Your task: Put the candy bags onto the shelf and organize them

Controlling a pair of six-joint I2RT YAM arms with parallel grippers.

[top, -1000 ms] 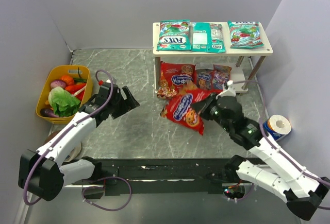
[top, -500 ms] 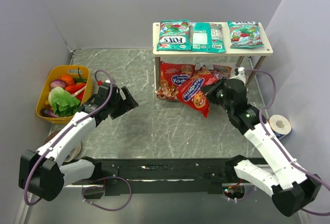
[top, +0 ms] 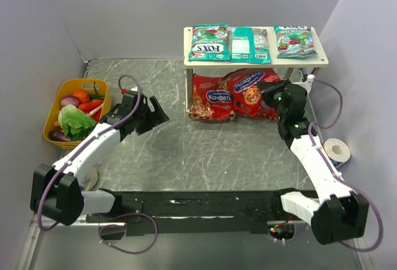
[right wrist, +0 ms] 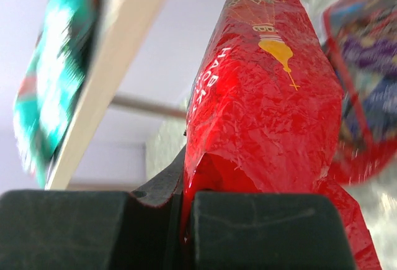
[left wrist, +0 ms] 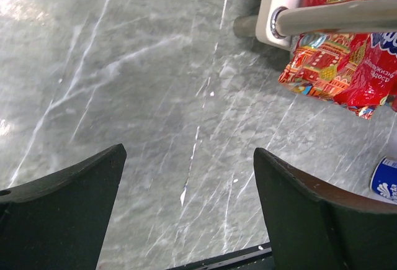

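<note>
The shelf (top: 322, 61) stands at the back right. Three teal-green candy bags lie on its top board: left (top: 209, 42), middle (top: 250, 45), right (top: 295, 41). A red candy bag (top: 211, 96) lies on the lower tier at the left. My right gripper (top: 268, 94) is shut on another red candy bag (top: 250, 88) and holds it under the top board, over the lower tier's middle and right. In the right wrist view the held bag (right wrist: 267, 96) rises from the shut gripper (right wrist: 186, 202). A third red bag is mostly hidden beneath. My left gripper (top: 157, 110) is open and empty over the floor.
A yellow tub (top: 49, 121) of toy vegetables stands at the left wall. A blue-and-white roll (top: 335, 151) lies at the right wall. The left wrist view shows the open gripper (left wrist: 186, 152), a shelf leg (left wrist: 335, 18) and the left red bag (left wrist: 335, 65).
My right gripper carried the red bag from the floor in front of the shelf up and back, in under the top board. My left arm shifted slightly toward the back wall.
</note>
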